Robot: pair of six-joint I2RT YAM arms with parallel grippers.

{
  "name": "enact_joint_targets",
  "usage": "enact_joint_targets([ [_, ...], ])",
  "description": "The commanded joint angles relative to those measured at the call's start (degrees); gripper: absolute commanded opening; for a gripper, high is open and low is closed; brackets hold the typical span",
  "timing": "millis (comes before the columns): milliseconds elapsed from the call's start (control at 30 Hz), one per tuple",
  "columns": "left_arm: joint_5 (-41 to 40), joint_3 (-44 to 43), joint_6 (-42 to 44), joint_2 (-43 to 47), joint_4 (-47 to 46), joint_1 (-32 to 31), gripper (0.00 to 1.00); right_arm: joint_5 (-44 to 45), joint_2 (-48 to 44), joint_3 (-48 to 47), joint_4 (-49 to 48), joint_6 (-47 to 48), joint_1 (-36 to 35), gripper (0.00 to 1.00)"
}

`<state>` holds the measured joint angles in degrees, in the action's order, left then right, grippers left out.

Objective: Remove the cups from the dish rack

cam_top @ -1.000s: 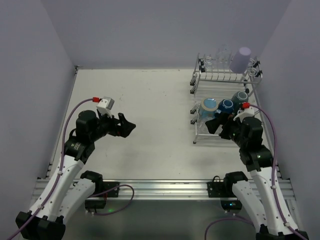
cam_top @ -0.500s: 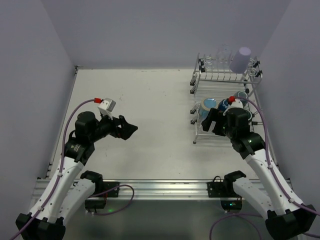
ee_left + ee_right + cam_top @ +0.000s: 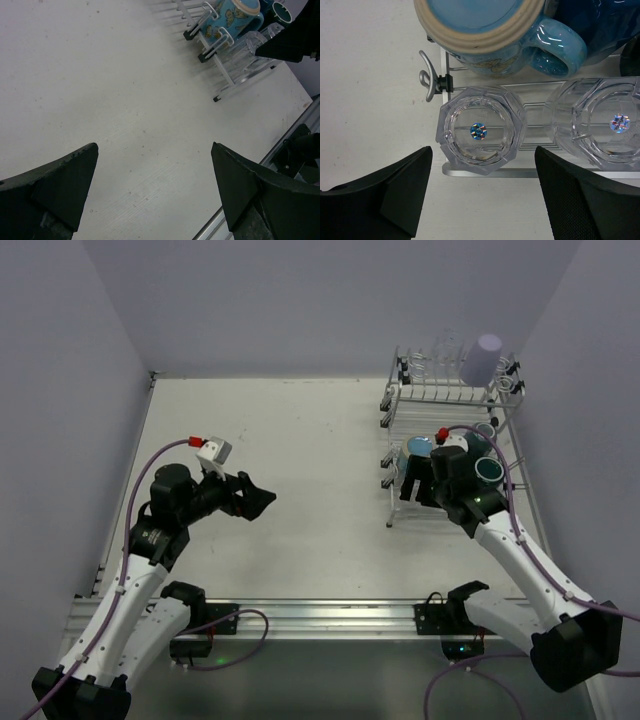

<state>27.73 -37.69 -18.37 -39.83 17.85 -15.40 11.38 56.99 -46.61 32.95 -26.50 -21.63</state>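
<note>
Open right jaws hover over a clear glass (image 3: 480,131).

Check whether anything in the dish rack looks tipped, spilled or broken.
Nothing stands out. The lavender tumbler leans on the top tier of the dish rack, seemingly propped there; the clear glasses and blue mug on the lower tier look whole, with no spill.

One clear glass (image 3: 600,127) cut off at the edge; light blue mug (image 3: 485,35) cropped above
</note>
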Motion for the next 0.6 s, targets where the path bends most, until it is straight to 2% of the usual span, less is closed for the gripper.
enact_joint_targets([
  [0, 1.45, 0.16, 0.27, 0.28, -1.15, 0.37, 1.0, 3.21, 1.98, -2.7, -1.83, 0.49, -0.17, 0.86],
  [333, 1.98, 0.43, -0.09, -0.24, -1.41, 0.37, 1.0, 2.42, 6.9, -3.05, -4.03, 0.66, -0.08, 0.79],
  [533, 3.03, 0.69, -0.61, -0.42, -1.67, 0.28, 1.0, 5.06, 8.4, -3.57, -5.26, 1.28, -0.17, 0.81],
  [567, 4.08, 0.86, -0.87, -0.42, -2.28, 0.37, 1.0, 5.06, 8.4, -3.75, -5.35, 1.62, -0.17, 0.77],
])
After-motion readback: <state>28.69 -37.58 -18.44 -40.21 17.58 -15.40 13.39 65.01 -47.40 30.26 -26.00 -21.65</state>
